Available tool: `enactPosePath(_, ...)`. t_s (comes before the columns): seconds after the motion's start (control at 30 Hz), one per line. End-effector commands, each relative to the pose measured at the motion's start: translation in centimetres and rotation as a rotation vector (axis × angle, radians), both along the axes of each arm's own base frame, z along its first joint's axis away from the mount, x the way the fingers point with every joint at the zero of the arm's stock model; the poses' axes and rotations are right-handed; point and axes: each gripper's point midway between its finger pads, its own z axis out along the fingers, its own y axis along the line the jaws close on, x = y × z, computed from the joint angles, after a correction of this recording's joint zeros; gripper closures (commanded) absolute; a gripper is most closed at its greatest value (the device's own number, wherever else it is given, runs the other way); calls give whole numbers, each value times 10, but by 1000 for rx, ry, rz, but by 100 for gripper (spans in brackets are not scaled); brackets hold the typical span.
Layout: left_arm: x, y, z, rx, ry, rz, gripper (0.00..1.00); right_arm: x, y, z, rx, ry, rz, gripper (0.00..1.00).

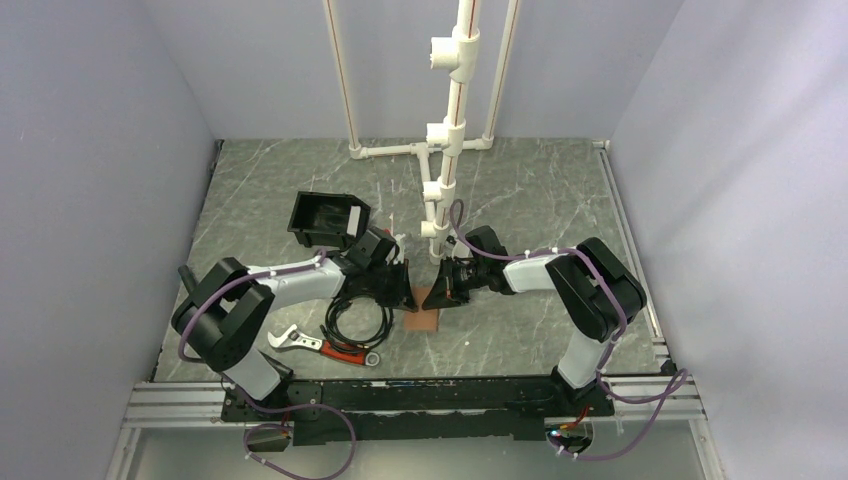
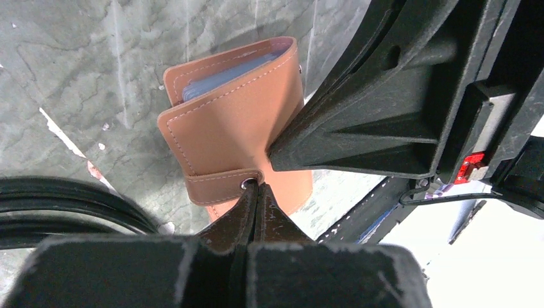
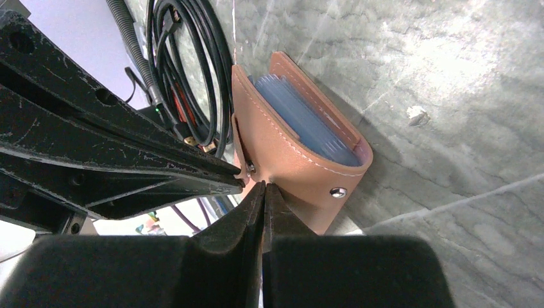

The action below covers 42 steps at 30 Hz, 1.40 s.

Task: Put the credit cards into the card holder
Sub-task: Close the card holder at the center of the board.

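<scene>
The card holder (image 2: pixel 234 128), a brown leather-like wallet, stands folded almost shut on the table; it also shows in the right wrist view (image 3: pixel 295 160) and from above (image 1: pixel 425 319). Pale blue-grey layers (image 3: pixel 308 122) sit inside it; I cannot tell cards from sleeves. No loose credit card is in view. My left gripper (image 2: pixel 257 187) is shut, its tips against the snap end of the wallet's strap. My right gripper (image 3: pixel 263 186) is shut, its tips pressed on the wallet's outer cover from the opposite side. The two grippers meet tip to tip at the wallet (image 1: pixel 418 294).
A coil of black cable (image 1: pixel 357 318) lies just left of the wallet. A wrench with a red handle (image 1: pixel 300 342) lies near the left arm's base. A black open bin (image 1: pixel 328 220) stands behind the left arm. A white pipe frame (image 1: pixel 445 180) rises behind the grippers.
</scene>
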Motion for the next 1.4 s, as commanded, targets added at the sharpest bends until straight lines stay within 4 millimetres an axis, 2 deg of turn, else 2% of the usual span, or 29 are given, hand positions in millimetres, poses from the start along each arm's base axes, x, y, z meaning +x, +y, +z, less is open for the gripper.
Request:
enactPosePath(0.0, 4, -1, -23, 30, 5, 20, 100, -11, -5, -34, -120, 5, 8, 96)
enactPosePath(0.37, -11, 13, -51, 118, 90, 35, 100, -12, -6, -34, -121, 8, 11, 96)
enactPosePath(0.47, -13, 15, -47, 109, 80, 36, 100, -12, -6, -34, -125, 3, 15, 96)
enactPosePath(0.5, -12, 14, -41, 97, 66, 35, 100, -12, -6, -34, -126, 1, 19, 96)
enactPosePath(0.57, -7, 9, -16, 50, 20, 33, 85, -12, -6, -31, -128, -9, 31, 95)
enactPosePath(0.67, 6, 4, 32, -8, -85, 29, 64, -7, -7, -22, -143, -46, 36, 92)
enactPosePath(0.73, 12, 4, 61, -44, -144, 30, 57, -3, -7, -13, -149, -72, 36, 87)
enactPosePath(0.83, 12, 9, 86, -96, -175, 44, 52, 1, -7, 2, -151, -96, 38, 82)
enactPosePath(0.97, -2, 21, 96, -129, -180, 57, 49, 0, -15, 24, -171, -144, 18, 70)
enactPosePath(1.07, -16, 30, 102, -147, -180, 59, 48, -7, -24, 37, -174, -173, -13, 54)
enactPosePath(1.2, -27, 41, 119, -166, -211, 68, 46, -2, -33, 30, -216, -190, -81, 29)
enactPosePath(1.27, -30, 45, 131, -181, -237, 68, 45, 3, -29, 23, -225, -180, -108, 25)
enactPosePath(1.37, -34, 52, 144, -194, -270, 79, 45, 9, -22, 17, -228, -184, -175, 24)
